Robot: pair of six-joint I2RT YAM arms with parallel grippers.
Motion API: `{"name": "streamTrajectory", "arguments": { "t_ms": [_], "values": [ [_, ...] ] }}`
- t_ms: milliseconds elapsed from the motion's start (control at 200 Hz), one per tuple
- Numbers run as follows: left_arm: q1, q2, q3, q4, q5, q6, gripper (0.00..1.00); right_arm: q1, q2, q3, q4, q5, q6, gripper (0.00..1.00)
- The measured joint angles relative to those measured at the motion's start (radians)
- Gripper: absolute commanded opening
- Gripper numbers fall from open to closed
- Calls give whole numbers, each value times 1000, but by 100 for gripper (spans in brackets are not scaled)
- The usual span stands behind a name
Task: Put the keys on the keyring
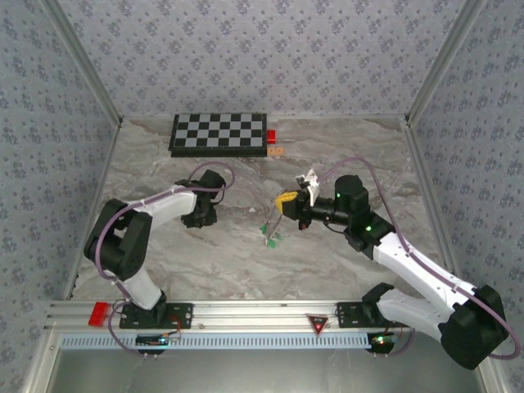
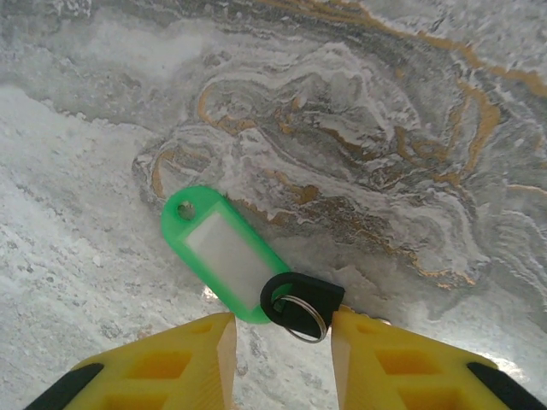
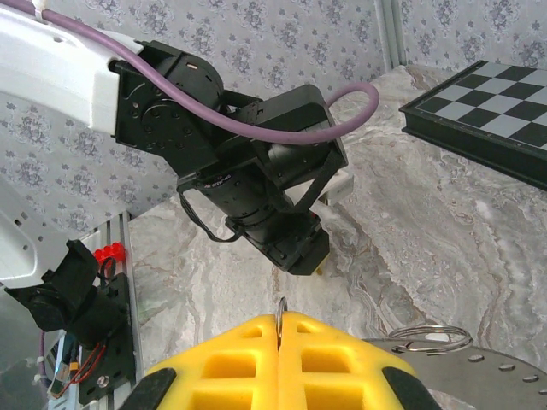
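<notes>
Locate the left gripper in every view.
Top external: left gripper, left of centre, pointing down.
Left wrist: bottom edge, yellow fingers flanking the green key's black end.
Right wrist: centre, at the left arm's tip.
Shared landmark: marble table.

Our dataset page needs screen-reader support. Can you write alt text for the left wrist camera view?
A green key tag with a white label lies flat on the marbled table. Its black end and small metal ring sit between the two parted yellow fingertips of the left tool.
</notes>
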Motion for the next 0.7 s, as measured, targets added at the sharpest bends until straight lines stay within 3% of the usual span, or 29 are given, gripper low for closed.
{"name": "streamTrajectory", "arguments": {
  "t_ms": [455, 700],
  "values": [
    [8, -31, -15, -48, -73, -1, 29, 0, 0, 0, 0, 0, 0, 0],
    [34, -80, -49, -33, -27, 4, 30, 2, 0, 0, 0, 0, 3, 0]
  ]
}}
